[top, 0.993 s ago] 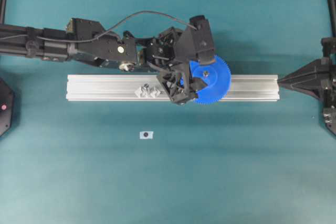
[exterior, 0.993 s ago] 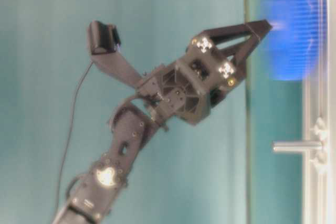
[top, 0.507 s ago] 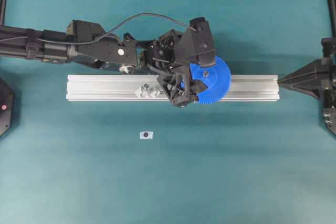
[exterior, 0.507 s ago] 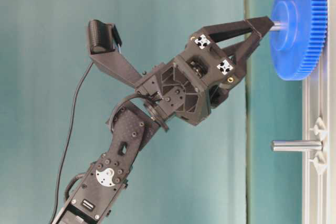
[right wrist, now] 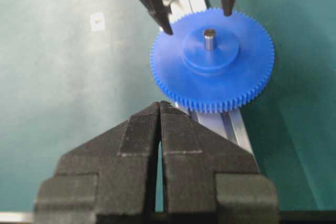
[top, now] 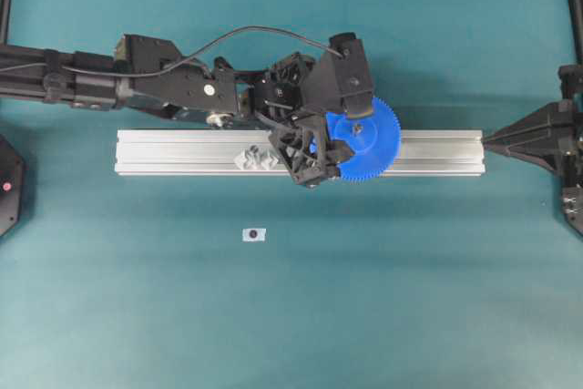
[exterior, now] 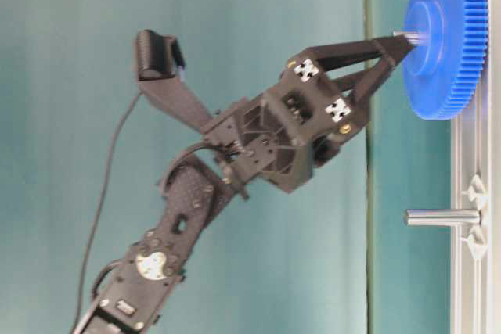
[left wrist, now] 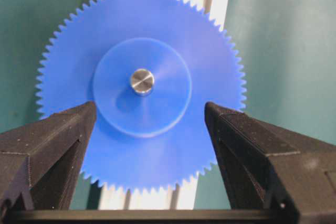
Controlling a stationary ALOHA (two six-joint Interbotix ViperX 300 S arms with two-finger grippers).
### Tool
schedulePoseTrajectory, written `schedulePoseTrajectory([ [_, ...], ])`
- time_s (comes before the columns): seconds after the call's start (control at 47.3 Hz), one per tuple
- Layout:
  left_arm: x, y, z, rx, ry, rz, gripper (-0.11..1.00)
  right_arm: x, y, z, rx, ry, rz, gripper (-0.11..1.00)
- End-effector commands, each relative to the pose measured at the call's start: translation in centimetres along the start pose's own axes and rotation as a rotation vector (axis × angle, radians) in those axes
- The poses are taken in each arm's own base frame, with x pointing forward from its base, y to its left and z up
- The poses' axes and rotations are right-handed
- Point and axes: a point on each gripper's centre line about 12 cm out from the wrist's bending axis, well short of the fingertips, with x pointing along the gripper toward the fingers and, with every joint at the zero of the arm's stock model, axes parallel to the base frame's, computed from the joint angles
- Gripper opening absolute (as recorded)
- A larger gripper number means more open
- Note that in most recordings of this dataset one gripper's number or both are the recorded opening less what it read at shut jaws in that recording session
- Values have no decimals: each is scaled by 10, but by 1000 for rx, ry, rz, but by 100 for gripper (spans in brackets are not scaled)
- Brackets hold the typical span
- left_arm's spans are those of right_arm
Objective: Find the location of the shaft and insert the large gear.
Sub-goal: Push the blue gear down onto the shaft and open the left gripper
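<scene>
The large gear (top: 372, 145), a bright blue toothed disc, sits on the shaft (left wrist: 142, 81), whose grey metal tip pokes up through the hub hole. It lies flat over the aluminium rail (top: 182, 152) and overhangs both sides. My left gripper (left wrist: 149, 108) is open just above the gear, its fingers (left wrist: 58, 145) standing either side of the hub and holding nothing. The table-level view shows the left gripper (exterior: 394, 51) at the shaft tip (exterior: 407, 35). My right gripper (right wrist: 160, 104) is shut and empty at the rail's right end, facing the gear (right wrist: 212, 61).
A second pin (exterior: 442, 217) with clear diamond mounts (top: 258, 158) stands bare on the rail left of the gear. A small white tag (top: 254, 235) lies on the teal table in front of the rail. The left arm reaches in from the back left.
The gear, blurred a second ago in the table-level view, now sits still on the shaft. The left gripper has stayed open and shifted only slightly. The right arm has not moved.
</scene>
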Motion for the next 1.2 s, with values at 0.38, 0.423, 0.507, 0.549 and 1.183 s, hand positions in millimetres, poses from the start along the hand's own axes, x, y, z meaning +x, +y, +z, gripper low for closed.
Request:
schedulePoseTrajectory([
  [0.38, -37, -4, 28, 20, -87, -8, 86, -3, 0, 2, 10, -6, 0, 2],
  [0.423, -41, -4, 29, 20, -90, -8, 86, -3, 0, 1, 10, -3, -1, 2],
  [0.507, -47, -5, 29, 20, -95, -11, 86, -3, 0, 1, 10, 0, -1, 2],
  [0.549, -50, -6, 28, 21, -96, -12, 86, -3, 0, 1, 10, 1, -1, 2],
  [1.183, -88, -16, 24, 29, -122, -34, 86, -4, 0, 1, 10, -2, -1, 2],
])
